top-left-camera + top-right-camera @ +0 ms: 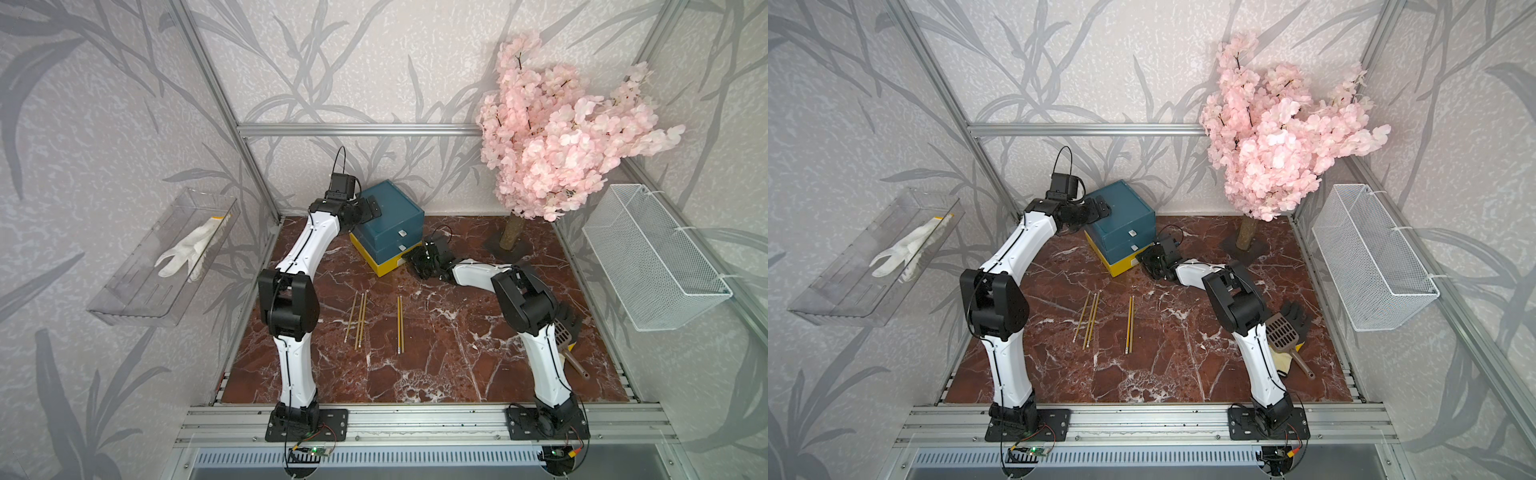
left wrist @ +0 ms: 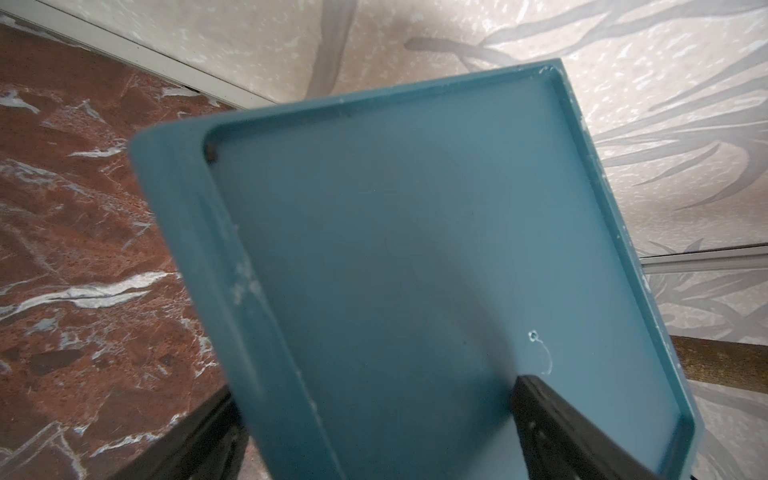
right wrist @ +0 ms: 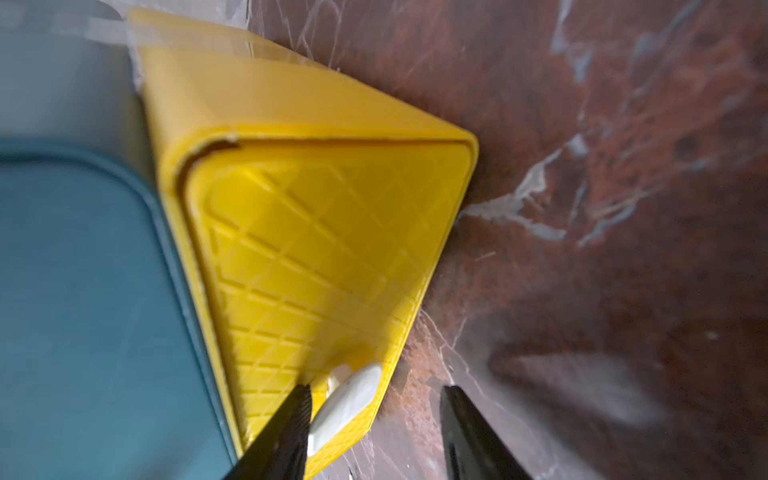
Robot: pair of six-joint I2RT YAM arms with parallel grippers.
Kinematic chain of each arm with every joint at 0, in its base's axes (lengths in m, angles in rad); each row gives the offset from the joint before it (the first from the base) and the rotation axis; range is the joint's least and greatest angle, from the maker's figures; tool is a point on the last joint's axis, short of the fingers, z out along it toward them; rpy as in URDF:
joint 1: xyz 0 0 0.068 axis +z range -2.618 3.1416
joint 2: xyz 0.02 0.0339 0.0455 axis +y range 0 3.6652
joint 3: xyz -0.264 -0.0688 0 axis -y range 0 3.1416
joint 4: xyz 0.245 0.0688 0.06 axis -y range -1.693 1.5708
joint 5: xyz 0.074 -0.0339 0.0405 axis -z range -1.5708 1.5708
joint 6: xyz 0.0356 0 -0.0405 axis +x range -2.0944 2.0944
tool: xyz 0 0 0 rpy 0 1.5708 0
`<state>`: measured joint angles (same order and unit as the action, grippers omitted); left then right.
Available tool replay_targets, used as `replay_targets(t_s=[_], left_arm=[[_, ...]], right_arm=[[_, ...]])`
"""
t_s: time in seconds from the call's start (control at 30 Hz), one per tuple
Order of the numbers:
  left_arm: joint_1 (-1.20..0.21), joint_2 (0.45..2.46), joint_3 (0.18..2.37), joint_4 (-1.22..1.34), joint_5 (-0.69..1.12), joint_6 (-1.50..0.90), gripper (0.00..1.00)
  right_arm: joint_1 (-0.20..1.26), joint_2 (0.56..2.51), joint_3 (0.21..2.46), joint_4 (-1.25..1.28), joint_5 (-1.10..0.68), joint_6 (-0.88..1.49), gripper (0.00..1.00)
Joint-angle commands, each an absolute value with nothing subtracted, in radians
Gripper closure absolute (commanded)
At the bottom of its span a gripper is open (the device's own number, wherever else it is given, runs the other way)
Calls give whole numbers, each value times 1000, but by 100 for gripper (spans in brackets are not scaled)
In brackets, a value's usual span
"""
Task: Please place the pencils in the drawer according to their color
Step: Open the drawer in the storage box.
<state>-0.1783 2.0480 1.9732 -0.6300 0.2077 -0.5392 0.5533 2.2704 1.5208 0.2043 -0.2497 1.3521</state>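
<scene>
Right gripper (image 3: pixel 376 392) is gaping around a blurred tab (image 3: pixel 347 401) on the drawer (image 1: pixel 390 216); left gripper (image 1: pixel 371 207), spread wide, is straddling its top edge.

White pull tab (image 3: pixel 353 395) blurred; scoop (image 1: pixel 565 332) half behind right arm (image 1: pixel 540 357).

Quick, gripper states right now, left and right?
Left gripper: open, straddling the drawer at its top edge.
Right gripper: open around the white pull tab of the yellow tier, not yet closed.

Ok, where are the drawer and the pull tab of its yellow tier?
drawer (image 1: pixel 395 203), in a top view, on its teal top face.
pull tab (image 3: pixel 349 399), in the right wrist view, on its white middle.
</scene>
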Motion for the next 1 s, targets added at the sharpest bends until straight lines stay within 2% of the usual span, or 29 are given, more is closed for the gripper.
replay_targets(t_s=[0.0, 0.63, 0.97], left_arm=[[-204, 2107, 1907, -782, 215, -516, 0], [-205, 2110, 1902, -770, 225, -528, 0], [-207, 2099, 1895, -768, 229, -528, 0]], right_arm=[[560, 2281, 1493, 192, -251, 1363, 48], [560, 2000, 1048, 293, -284, 1367, 50], [560, 1844, 886, 306, -264, 1377, 50]])
